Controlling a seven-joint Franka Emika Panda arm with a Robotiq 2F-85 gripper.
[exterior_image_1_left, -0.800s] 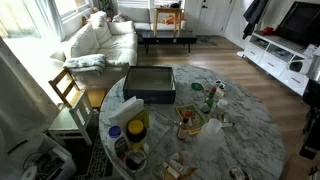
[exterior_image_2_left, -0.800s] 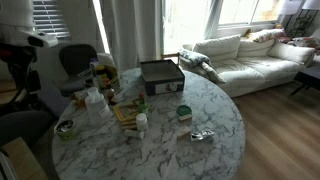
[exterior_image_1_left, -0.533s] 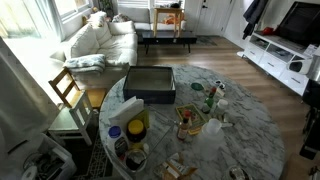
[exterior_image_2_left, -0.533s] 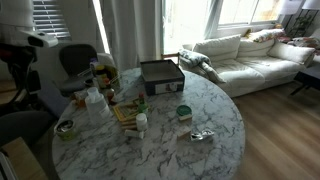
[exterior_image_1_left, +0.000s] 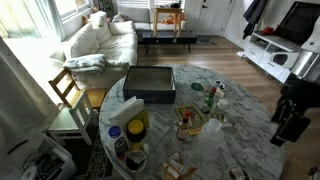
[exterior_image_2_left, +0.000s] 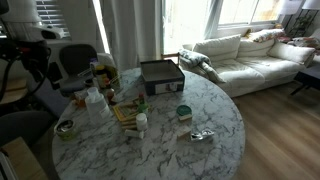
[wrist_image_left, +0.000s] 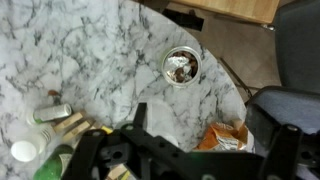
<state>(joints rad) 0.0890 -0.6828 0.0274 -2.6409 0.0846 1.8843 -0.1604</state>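
My gripper (wrist_image_left: 200, 135) is open and empty, with its dark fingers spread across the bottom of the wrist view. It hangs above the edge of a round marble table (wrist_image_left: 100, 70). An orange snack bag (wrist_image_left: 226, 135) lies between and below the fingers. A small round bowl with scraps (wrist_image_left: 181, 66) sits on the table beyond it and also shows in an exterior view (exterior_image_2_left: 66, 127). In both exterior views the arm (exterior_image_1_left: 293, 105) (exterior_image_2_left: 30, 50) stands at the table's side, above the clutter.
A black box (exterior_image_1_left: 150, 83) (exterior_image_2_left: 161, 76) sits on the table with bottles, jars and wrappers (exterior_image_1_left: 195, 115). A white-capped bottle (wrist_image_left: 22, 150) and a can (wrist_image_left: 50, 112) lie at left. A dark office chair (wrist_image_left: 295, 60) stands beside the table, a sofa (exterior_image_2_left: 250, 55) beyond it.
The arm has moved a little further into sight in both exterior views; before, it was nearer the edge of the frame. The things on the table have not moved.
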